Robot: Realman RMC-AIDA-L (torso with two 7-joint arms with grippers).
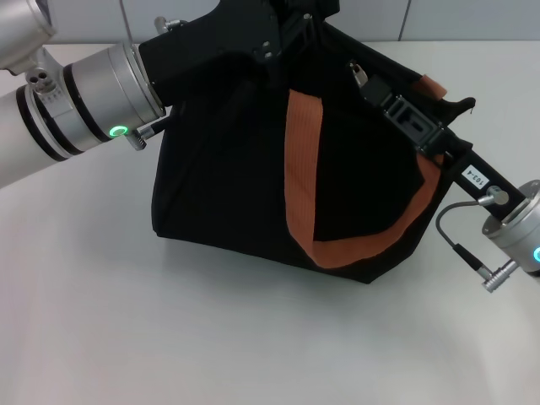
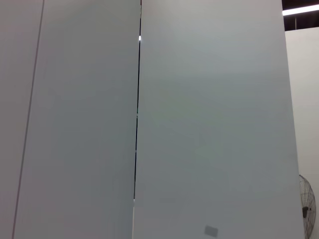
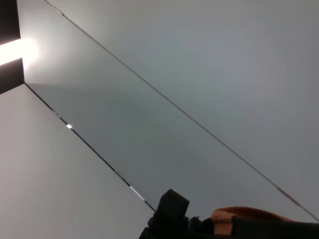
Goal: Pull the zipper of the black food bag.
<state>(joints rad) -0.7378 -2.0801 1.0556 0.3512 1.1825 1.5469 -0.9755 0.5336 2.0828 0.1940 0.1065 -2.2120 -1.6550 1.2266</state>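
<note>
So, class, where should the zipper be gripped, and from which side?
Grip the zipper's small silver pull tab, standing free at the black food bag's top edge. Come from the robot's right, probably: the right pincer lies along that edge beside it; the left pincer is at the other end.

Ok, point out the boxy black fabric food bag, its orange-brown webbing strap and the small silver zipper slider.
Boxy black fabric food bag (image 1: 224, 181): head view, front panel.
Orange-brown webbing strap (image 1: 301, 160): head view, upright stretch.
Small silver zipper slider (image 1: 358, 72): head view, metal body near the right tool (image 1: 384, 93).
</note>
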